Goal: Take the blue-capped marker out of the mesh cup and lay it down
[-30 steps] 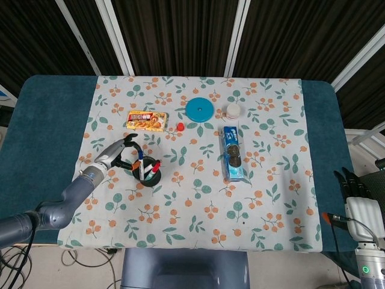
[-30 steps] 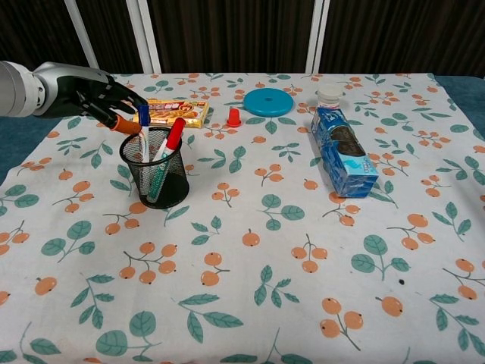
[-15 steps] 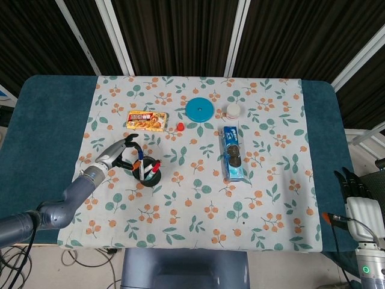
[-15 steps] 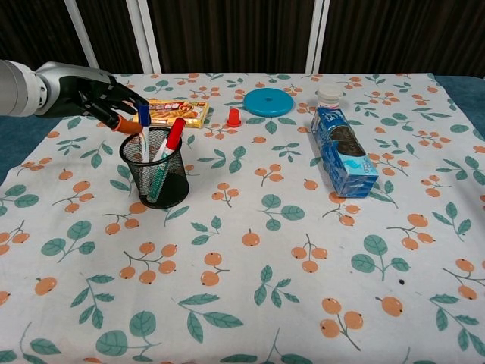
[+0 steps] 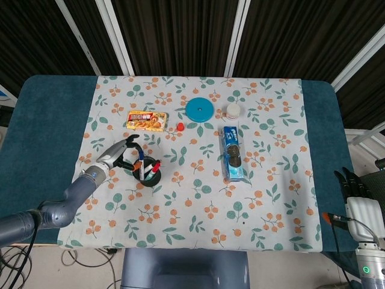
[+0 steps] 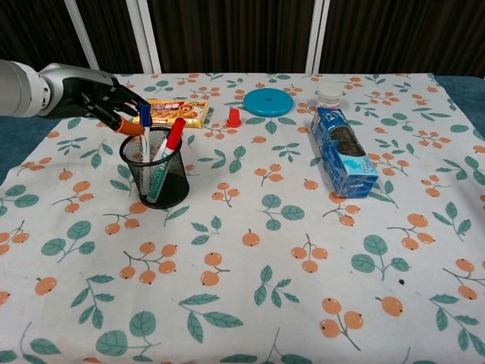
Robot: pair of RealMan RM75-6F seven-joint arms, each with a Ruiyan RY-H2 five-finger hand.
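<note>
Chest view shows the left hand reaching in from the left side, its fingers curled close by the top of the blue-capped marker, which stands upright in the mesh cup. Whether the fingertips actually pinch the marker or only hover beside its cap is hard to make out from here, so I cannot tell if the hand grips it. A red-capped marker leans in the same cup, just right of the blue one. The cup stands on the flowered cloth covering the surface, toward its left part. Behind the cup lies a yellow snack box, and further right a small red cap, a blue lid and a blue packet. In the head view the right hand rests off the surface's right edge, fingers straight and apart, holding nothing
</note>
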